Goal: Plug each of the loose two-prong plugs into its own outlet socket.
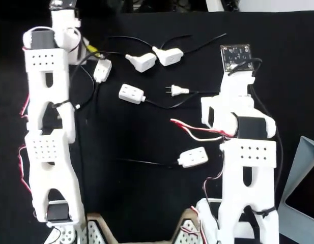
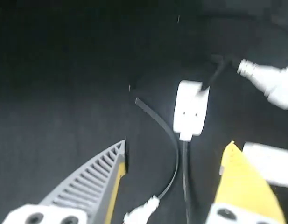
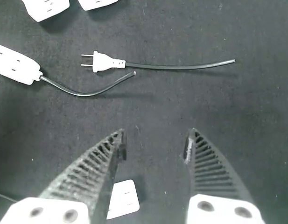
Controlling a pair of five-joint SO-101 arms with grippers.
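A: Left hand (image 2: 176,148), state?
B: Wide open, holding nothing. It hangs over a white outlet socket (image 2: 190,112) lying flat on the black counter (image 2: 64,70), and the socket's cord runs back between the fingers.
A: Right hand (image 3: 156,135)?
B: Half open, nothing in it.
A: Plug?
B: The loose two-prong plug (image 3: 104,61) lies on the counter ahead of the right hand, well apart. Its prongs point toward a second outlet socket (image 3: 15,63) without touching it.
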